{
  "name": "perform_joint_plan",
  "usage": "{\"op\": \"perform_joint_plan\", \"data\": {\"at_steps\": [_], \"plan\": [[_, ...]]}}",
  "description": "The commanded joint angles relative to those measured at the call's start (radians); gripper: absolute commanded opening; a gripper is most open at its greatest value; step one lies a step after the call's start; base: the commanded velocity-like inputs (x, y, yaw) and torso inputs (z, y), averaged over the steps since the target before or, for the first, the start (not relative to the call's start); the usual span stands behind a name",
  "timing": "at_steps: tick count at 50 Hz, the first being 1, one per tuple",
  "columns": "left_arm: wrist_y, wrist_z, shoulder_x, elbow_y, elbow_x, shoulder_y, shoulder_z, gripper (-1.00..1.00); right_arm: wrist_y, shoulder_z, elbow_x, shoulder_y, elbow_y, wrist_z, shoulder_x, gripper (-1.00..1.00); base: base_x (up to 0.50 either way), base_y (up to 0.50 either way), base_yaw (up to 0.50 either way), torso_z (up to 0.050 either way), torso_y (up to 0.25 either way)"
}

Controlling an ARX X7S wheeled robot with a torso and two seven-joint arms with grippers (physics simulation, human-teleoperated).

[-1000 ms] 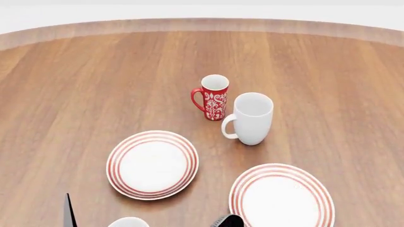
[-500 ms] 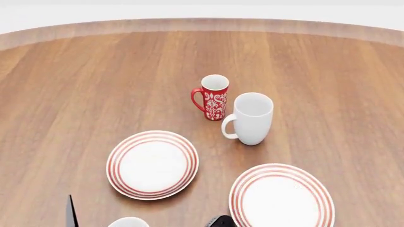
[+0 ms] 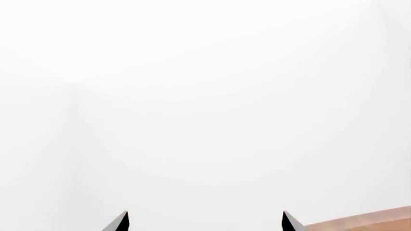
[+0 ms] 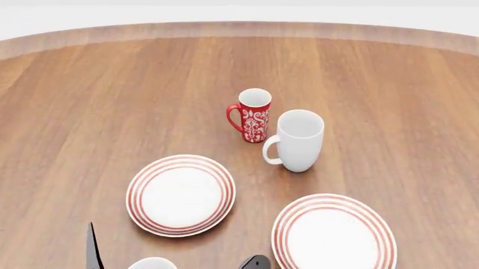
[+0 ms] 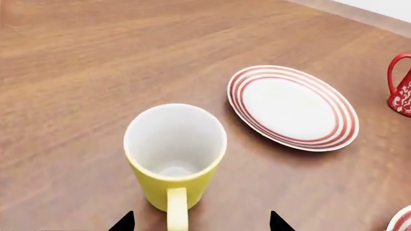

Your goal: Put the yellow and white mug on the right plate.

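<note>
The yellow and white mug (image 5: 174, 159) stands upright on the table just ahead of my right gripper (image 5: 200, 224). Its handle (image 5: 177, 211) points back between the open jaws, which do not touch it. In the head view only its white rim (image 4: 152, 263) shows at the bottom edge, with the right gripper (image 4: 256, 262) to its right. The right plate (image 4: 334, 235) lies empty at the lower right, and its edge (image 5: 401, 222) shows in the right wrist view. My left gripper (image 3: 205, 222) is open and empty, with one tip (image 4: 93, 253) left of the mug.
The left plate (image 4: 181, 194) lies empty beyond the yellow mug, also in the right wrist view (image 5: 292, 107). A slim red patterned mug (image 4: 254, 115) and a taller white mug (image 4: 298, 140) stand behind the plates. The left wrist view shows white background and a strip of table (image 3: 366, 222).
In the head view my right gripper has moved left toward the yellow mug. The left gripper's tip has shifted a little right. Mugs and plates have not moved.
</note>
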State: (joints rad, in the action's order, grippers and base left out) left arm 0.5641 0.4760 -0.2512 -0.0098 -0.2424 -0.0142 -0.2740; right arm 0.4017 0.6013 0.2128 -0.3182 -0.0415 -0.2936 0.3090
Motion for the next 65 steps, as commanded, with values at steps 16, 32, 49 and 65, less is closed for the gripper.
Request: {"op": "perform_joint_plan", "data": {"at_steps": [16, 32, 49, 65], "plan": [[-0.008, 0.003, 0.013, 0.007, -0.023, -0.005, 0.008, 1.00, -0.049, 0.036, -0.050, -0.025, -0.093, -0.020, -0.058, 1.00, 0.00, 0.00, 0.00, 0.000, 0.000], [-0.008, 0.017, 0.013, 0.014, -0.033, 0.013, -0.005, 1.00, -0.074, 0.051, -0.053, -0.014, -0.145, -0.012, -0.072, 1.00, 0.00, 0.00, 0.00, 0.000, 0.000], [-0.010, 0.032, 0.008, 0.017, -0.036, 0.018, -0.011, 1.00, -0.102, 0.070, -0.067, -0.041, -0.217, -0.013, -0.086, 1.00, 0.00, 0.00, 0.00, 0.000, 0.000], [-0.012, 0.038, 0.005, 0.007, -0.033, 0.011, -0.021, 1.00, -0.152, 0.080, -0.082, -0.071, -0.313, -0.008, -0.102, 1.00, 0.00, 0.00, 0.00, 0.000, 0.000]]}}
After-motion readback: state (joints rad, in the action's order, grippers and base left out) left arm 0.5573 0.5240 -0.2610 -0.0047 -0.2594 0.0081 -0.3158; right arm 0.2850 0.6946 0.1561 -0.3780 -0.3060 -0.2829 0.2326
